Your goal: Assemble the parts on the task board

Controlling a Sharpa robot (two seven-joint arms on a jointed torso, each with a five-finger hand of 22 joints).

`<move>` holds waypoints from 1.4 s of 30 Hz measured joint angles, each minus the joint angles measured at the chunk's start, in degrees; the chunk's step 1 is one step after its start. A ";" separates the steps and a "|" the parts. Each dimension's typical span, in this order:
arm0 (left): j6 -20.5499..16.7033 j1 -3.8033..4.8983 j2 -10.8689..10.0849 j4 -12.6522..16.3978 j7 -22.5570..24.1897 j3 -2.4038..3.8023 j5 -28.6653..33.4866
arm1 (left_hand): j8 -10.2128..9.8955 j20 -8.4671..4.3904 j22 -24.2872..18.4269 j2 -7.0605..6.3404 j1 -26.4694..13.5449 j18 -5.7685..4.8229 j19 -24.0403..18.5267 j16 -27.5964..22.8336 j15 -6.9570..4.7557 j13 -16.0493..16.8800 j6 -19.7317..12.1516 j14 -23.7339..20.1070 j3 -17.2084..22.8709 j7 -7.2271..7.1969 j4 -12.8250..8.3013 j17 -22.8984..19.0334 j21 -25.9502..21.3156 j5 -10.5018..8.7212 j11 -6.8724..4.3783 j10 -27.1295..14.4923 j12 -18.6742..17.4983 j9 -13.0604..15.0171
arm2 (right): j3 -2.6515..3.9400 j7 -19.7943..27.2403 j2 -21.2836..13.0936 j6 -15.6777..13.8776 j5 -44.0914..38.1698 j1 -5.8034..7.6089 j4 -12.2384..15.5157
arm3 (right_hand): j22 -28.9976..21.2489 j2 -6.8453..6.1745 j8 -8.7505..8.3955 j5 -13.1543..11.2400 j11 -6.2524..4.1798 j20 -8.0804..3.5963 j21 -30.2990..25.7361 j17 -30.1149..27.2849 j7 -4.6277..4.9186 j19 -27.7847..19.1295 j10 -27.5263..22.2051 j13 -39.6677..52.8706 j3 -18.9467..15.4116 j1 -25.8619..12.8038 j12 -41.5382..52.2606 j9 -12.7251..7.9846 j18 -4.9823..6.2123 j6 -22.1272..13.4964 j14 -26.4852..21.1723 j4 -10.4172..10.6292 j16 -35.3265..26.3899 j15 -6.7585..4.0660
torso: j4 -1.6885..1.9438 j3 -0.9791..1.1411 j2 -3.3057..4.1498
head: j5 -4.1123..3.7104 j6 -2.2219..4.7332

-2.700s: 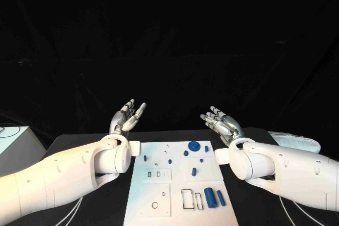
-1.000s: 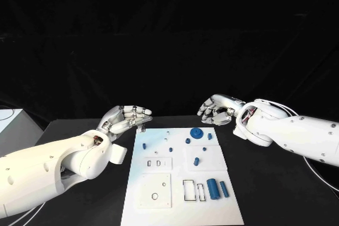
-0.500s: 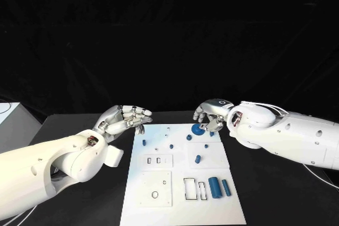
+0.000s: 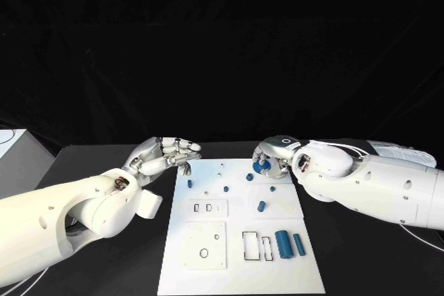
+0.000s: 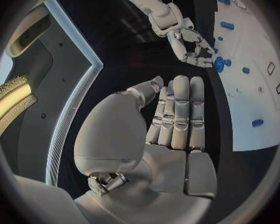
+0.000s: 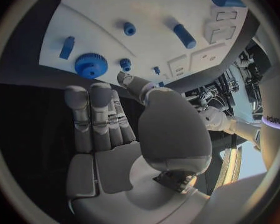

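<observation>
The right hand (image 4: 270, 161) hung over the round blue gear (image 6: 90, 64), with its fingers (image 6: 92, 115) curled and close together and nothing in them. The gear sat on the white task board (image 4: 236, 270), just past the fingertips. If the hand pushed from the side, the gear could slide off its spot, because the board looked smooth and hard. The gear had little bumpy teeth around its edge. The left hand (image 4: 167, 156) was curled in near the board's corner, holding nothing.
</observation>
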 measured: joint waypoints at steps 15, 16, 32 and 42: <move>0.69 0.05 0.32 -0.46 -0.04 0.06 -0.26 | -0.11 0.41 -0.01 0.13 -0.33 0.00 1.04 -0.58 0.01 0.16 -0.46 -0.55 0.60 0.06 0.22 0.13 0.00 0.00 0.21 -0.62 -0.13 0.17 | 0.01 -0.84 1.45 -0.63 -0.98 -0.99 -0.20 | 3.28 0.01 0.00 0.00 0.07 -0.03 1.96 3.14 -0.01 2.09 0.24 -0.01 0.29 0.00 0.00 0.28 0.01 -0.01 0.61 0.60 3.48 0.00 | 0.17 0.35 0.58 | 0.37 -0.91; 0.77 0.05 0.34 -0.54 -0.04 0.06 -0.34 | -0.12 0.41 -0.01 0.13 -0.33 0.00 1.04 -0.59 0.02 0.17 -0.46 -0.56 0.80 0.07 0.31 0.13 0.00 0.00 0.27 -0.67 -0.14 0.21 | 0.01 -0.85 1.49 -0.67 -0.98 -1.02 -0.22 | 3.66 0.00 0.00 0.00 -0.01 -0.08 2.16 3.54 -0.01 2.32 0.44 -0.01 0.31 0.00 0.00 0.28 0.02 -0.01 0.61 0.63 3.90 0.00 | 0.15 0.36 0.58 | 0.39 -0.96; 1.86 0.13 0.70 -1.52 -0.28 0.07 -1.97 | -0.66 0.62 0.00 -0.17 -0.63 0.01 2.06 -1.35 0.21 0.16 -1.27 -1.16 1.35 0.47 0.54 0.26 0.26 0.00 0.37 -1.60 -0.80 0.29 | 0.00 -0.85 3.17 -0.66 -0.88 -2.26 -1.55 | 4.78 0.01 0.01 -0.21 -0.02 0.02 2.72 4.70 -0.01 2.83 0.83 0.04 0.31 0.00 0.00 0.47 -0.88 0.00 1.01 0.95 5.32 -0.01 | 0.11 0.22 0.70 | 0.42 -1.56; 2.02 0.34 0.72 -1.35 -0.31 0.14 -2.22 | -0.67 0.62 0.00 -0.40 -0.85 0.01 2.06 -1.35 0.40 0.15 -1.48 -1.36 1.51 0.68 0.70 0.31 0.47 0.00 0.58 -1.80 -0.80 0.33 | 0.00 -0.85 4.05 -0.63 -0.86 -2.46 -2.74 | 4.58 0.01 0.01 -0.21 -0.01 0.02 2.71 4.70 -0.01 2.83 0.83 0.04 0.31 0.00 0.00 0.52 -0.88 -0.01 1.01 1.28 5.33 -0.01 | 0.18 0.15 0.71 | 0.01 -1.89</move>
